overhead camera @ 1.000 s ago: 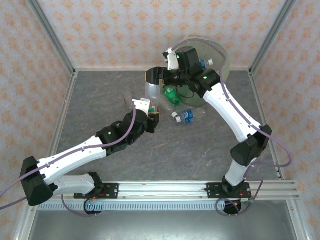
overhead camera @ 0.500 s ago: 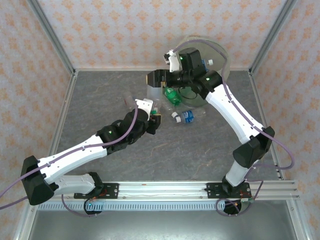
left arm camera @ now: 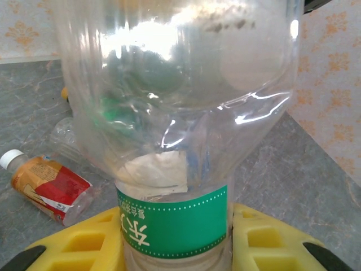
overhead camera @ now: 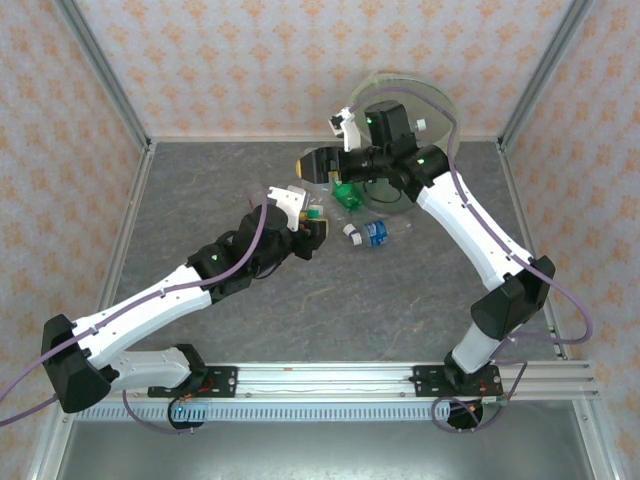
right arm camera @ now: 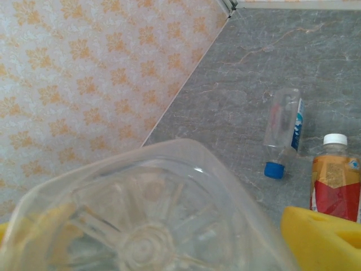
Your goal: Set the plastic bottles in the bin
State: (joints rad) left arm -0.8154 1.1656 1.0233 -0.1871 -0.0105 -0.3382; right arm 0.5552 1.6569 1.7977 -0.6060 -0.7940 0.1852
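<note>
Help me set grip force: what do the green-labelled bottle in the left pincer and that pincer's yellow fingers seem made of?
The green-labelled bottle: probably thin clear plastic, glossy; it is see-through, glints brightly and its wall is dented. The yellow fingers: likely moulded or printed plastic, matte; flat colour, recessed square pockets.

A clear bottle (left arm camera: 175, 113) is carrying a white-lettered green label. The pads (left arm camera: 84, 245) are showing yellow. A second bottle (left arm camera: 48, 183) is wearing red and orange with a white cap. The table (left arm camera: 293, 169) is looking marbled grey; the walls (left arm camera: 333, 84) are displaying orange floral motifs on cream.
</note>
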